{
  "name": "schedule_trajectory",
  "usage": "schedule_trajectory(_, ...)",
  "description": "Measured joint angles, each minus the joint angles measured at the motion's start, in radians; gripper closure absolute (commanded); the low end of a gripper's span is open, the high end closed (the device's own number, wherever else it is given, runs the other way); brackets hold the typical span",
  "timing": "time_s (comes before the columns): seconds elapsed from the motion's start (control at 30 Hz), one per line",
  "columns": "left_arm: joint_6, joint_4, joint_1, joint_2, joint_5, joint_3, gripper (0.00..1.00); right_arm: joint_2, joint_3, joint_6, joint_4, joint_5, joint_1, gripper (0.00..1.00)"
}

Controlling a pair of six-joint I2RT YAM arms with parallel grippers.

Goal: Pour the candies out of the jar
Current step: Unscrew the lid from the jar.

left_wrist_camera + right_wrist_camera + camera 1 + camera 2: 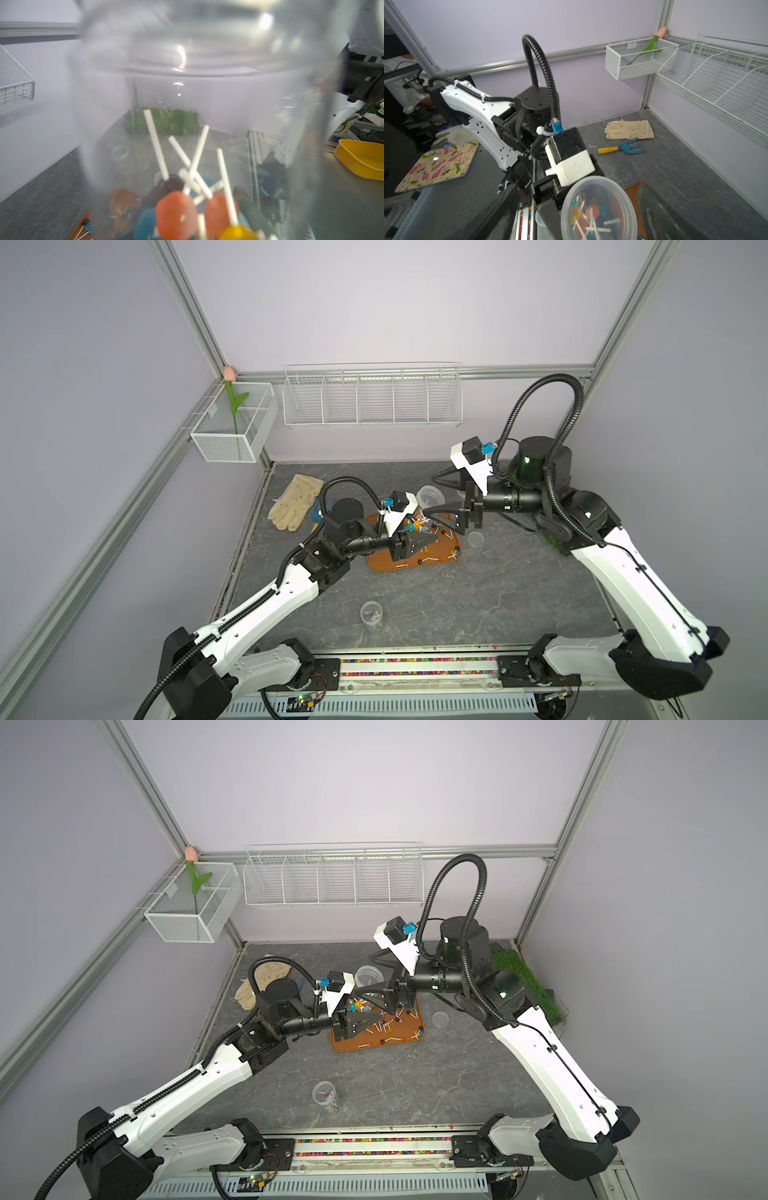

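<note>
My left gripper (434,539) (378,1017) is shut on the clear jar (430,495) (368,974) (207,83) (630,207) and holds it about upright over the brown tray (386,565) (345,1045). One round end of the jar faces up. Several candies (411,526) (176,214) (591,214) lie bunched at its lower end, by the left jaws. More candies (454,553) (415,1033) are scattered on the tray. My right gripper (428,497) (365,977) (577,187) is open wide, its fingers on either side of the jar's upper end.
A beige glove (295,502) and a blue hand rake (629,147) lie at the back left. A clear lid (475,538) rests right of the tray. A small jar (371,612) stands near the front. A green grass mat (523,977) lies under the right arm.
</note>
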Motion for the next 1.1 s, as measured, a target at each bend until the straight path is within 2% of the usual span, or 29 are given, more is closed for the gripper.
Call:
schedule_trajectory(0.17,0.0,0.0,0.0,0.0,-0.026,-0.015,0.61,-0.012,-0.021,0.111,0.051,0.087,0.003,0.0)
schedule_trajectory(0.33,0.0,0.0,0.0,0.0,-0.044,-0.016,0.61,-0.001,-0.022,0.168,0.051,0.152,0.017,0.03)
schedule_trajectory(0.87,-0.001,0.004,0.0,-0.003,-0.067,-0.018,0.61,0.043,-0.028,0.203,0.029,0.208,0.049,0.06)
schedule_trajectory(1.1,-0.012,0.013,0.0,-0.003,-0.073,-0.023,0.61,0.043,-0.048,0.211,0.03,0.224,0.055,0.14)
